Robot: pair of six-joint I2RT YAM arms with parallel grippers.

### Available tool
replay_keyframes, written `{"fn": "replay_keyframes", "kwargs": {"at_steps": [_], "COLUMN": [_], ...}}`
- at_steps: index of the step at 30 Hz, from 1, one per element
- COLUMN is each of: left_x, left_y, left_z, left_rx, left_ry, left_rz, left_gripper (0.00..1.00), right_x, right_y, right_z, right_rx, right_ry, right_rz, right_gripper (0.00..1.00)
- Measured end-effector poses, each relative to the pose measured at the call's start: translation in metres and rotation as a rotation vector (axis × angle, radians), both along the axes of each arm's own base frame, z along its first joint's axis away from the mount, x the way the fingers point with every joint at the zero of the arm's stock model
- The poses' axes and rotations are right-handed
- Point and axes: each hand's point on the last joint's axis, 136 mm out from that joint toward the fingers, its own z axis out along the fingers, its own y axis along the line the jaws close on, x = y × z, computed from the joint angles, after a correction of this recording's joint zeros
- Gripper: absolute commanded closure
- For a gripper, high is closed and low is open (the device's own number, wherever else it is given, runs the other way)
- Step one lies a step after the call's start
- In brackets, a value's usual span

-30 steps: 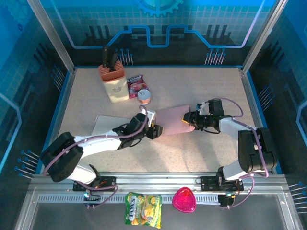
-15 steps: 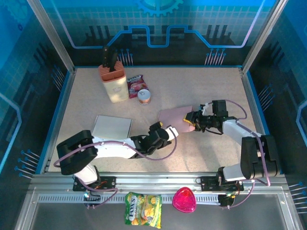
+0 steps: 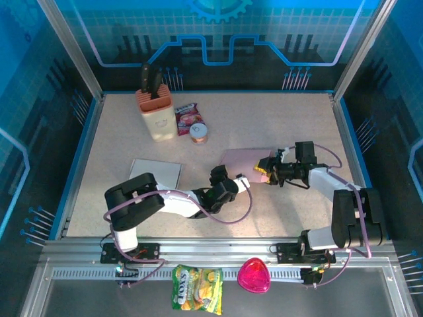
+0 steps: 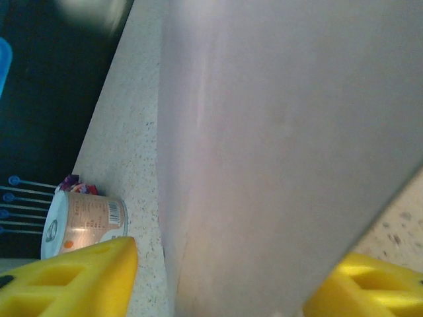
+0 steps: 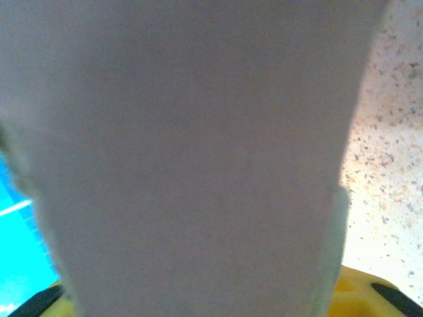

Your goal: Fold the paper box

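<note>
I counted one paper box (image 3: 243,160), one white card (image 3: 155,174), one knife block (image 3: 156,115), one tin (image 3: 198,133), two snack packets (image 3: 187,117) (image 3: 197,288), one pink heart (image 3: 254,275).

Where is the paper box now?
Top view: the paper box lies right of table centre, between the left gripper and the right gripper, which pinches its right edge.

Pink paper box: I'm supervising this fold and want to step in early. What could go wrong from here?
1. The left gripper has its yellow fingers apart around the flat pink paper box, so the sheet could slip out.
2. The right gripper is close by at the same sheet, so the two might collide or crumple it.
3. The small tin can stands just beyond and might get knocked.
</note>
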Motion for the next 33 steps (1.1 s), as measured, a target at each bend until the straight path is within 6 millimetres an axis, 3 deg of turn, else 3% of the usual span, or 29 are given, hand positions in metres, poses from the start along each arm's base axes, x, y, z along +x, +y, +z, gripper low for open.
{"fn": "replay_keyframes", "kwargs": {"at_steps": [5, 14, 17, 23, 33], "left_x": [0.004, -0.003, -0.005, -0.013, -0.035], "left_y": [-0.002, -0.001, 0.001, 0.001, -0.007], "left_z": [0.008, 0.014, 0.018, 0.029, 0.063], "left_rx": [0.006, 0.023, 0.023, 0.020, -0.023], "left_ry": [-0.042, -0.008, 0.005, 0.058, 0.287], "left_rz": [-0.004, -0.024, -0.031, -0.047, -0.063], "left_gripper": [0.66, 0.76, 0.80, 0.80, 0.81], "right_x": [0.000, 0.003, 0.003, 0.004, -0.003], "right_y": [-0.002, -0.003, -0.002, -0.007, -0.040], "right_z": [0.001, 0.007, 0.012, 0.025, 0.065], "right_rx": [0.015, 0.052, 0.070, 0.080, -0.017], "right_ry": [0.009, 0.023, 0.022, -0.011, -0.161], "right_rz": [-0.009, -0.024, -0.023, -0.042, -0.165], "right_gripper": [0.53, 0.55, 0.50, 0.31, 0.26]}}
